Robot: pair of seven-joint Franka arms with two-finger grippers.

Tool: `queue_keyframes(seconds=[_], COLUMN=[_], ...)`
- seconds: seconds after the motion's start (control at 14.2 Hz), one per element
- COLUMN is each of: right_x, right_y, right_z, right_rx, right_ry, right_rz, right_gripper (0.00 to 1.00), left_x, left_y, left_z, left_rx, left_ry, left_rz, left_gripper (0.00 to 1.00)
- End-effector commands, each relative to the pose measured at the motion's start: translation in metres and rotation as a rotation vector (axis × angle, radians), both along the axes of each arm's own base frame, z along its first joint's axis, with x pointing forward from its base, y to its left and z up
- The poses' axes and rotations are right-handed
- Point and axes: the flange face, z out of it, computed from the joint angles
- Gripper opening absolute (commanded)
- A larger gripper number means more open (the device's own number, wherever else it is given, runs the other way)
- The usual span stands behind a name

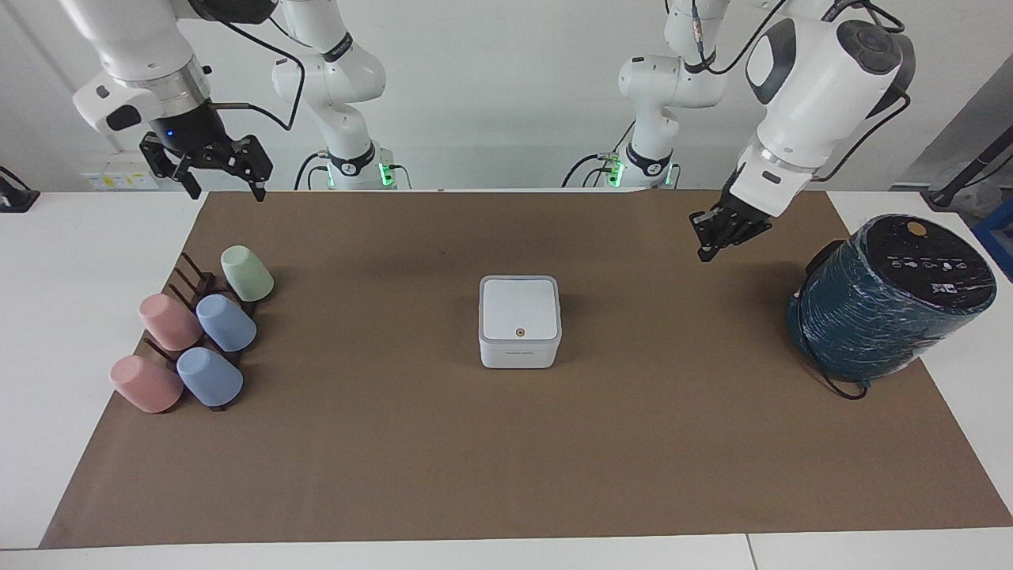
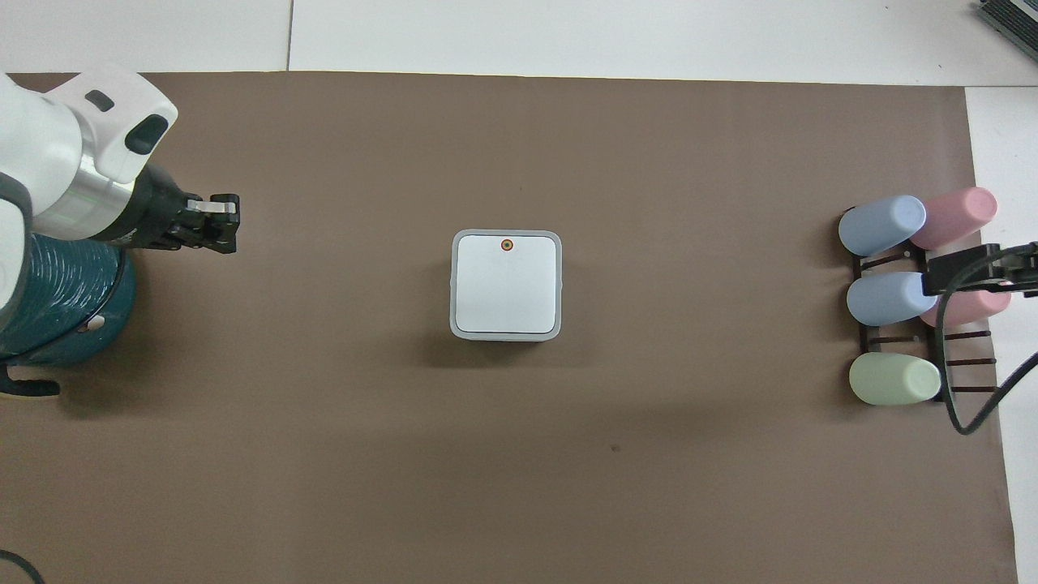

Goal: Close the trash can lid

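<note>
The white trash can stands in the middle of the brown mat. Its lid lies flat on top, orange dot up, at the edge farther from the robots. My left gripper hangs shut and empty in the air over the mat. It is well off the can, toward the left arm's end, close to the teal cylinder. My right gripper waits raised and open over the mat's corner at the right arm's end; part of it shows above the cup rack.
A large teal wrapped cylinder with a black top sits at the left arm's end, a black cable beneath it. A dark rack with several pastel cups stands at the right arm's end.
</note>
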Motion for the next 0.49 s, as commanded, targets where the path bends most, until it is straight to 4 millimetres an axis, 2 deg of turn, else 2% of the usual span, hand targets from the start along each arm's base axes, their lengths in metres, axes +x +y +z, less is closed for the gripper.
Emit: queue_keyframes(seconds=[0.0, 0.28, 0.42], right_x=[-0.005, -0.005, -0.005], right_y=[-0.001, -0.001, -0.001], right_z=[0.000, 0.000, 0.000], right_rx=[0.021, 0.021, 0.021], right_ry=[0.005, 0.006, 0.006], right_rz=[0.006, 0.006, 0.006], right_gripper=[1.00, 1.00, 1.00], left_x=[-0.019, -0.042, -0.044], left_y=[0.011, 0.018, 0.036], left_z=[0.017, 0.039, 0.042], left_rx=[0.068, 0.095, 0.133], left_ry=[0.021, 0.043, 0.043], left_rz=[-0.059, -0.092, -0.176], left_gripper=[0.00, 0.01, 0.01])
